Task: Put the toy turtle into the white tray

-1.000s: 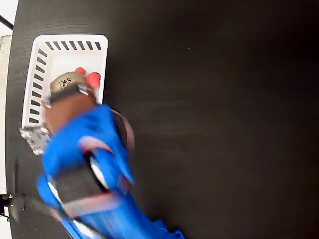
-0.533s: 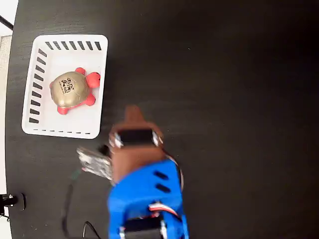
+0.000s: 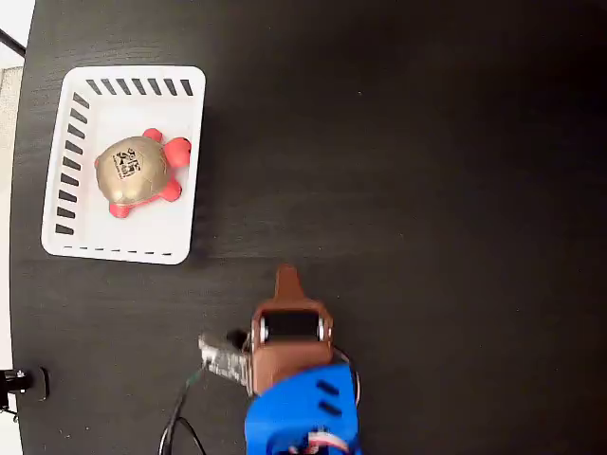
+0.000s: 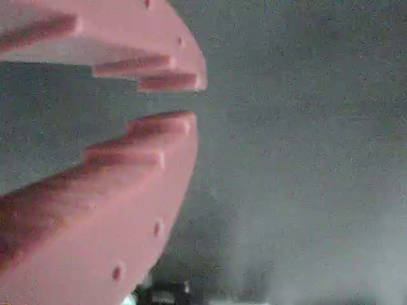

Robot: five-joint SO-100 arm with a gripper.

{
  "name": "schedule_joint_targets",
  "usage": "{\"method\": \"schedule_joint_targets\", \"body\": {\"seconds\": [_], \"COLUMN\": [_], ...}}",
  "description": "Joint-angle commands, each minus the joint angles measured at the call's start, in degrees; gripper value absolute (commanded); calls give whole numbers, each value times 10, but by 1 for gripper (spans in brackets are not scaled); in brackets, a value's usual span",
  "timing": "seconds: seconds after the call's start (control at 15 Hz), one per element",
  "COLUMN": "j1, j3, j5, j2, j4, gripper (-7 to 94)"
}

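Toy turtle [image 3: 138,174] lies inside the white tray [image 3: 186,167], dome up, in the far left part of the fixed view, with its red head toward the tray's right wall. From my seat I judge the placing as done.

My claw [image 3: 287,279] is well apart from the tray, near the lower middle of the dark tabletop [image 3: 427,190], and it holds nothing. In the wrist view the claw [image 4: 194,98] shows only a narrow gap between the two pink fingers [image 4: 133,171], so it is almost closed.

For the retreat, I think the good way is to pull the arm away from the tray and not sweep over its rim.

The blue arm [image 3: 302,422] is cut off at the bottom edge. The wrist picture is grainy and shows neither the tray nor the turtle.
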Motion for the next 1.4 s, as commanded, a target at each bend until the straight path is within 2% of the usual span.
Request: {"method": "schedule_joint_targets", "body": {"seconds": [0.0, 0.4, 0.6, 1.33], "j1": [-8, -23, -23, -24], "j3": [26, 56, 46, 44], "j5": [1, 24, 28, 22], "j2": [83, 121, 121, 122], "j4": [32, 83, 137, 141], "gripper": [0, 0, 0, 0]}}
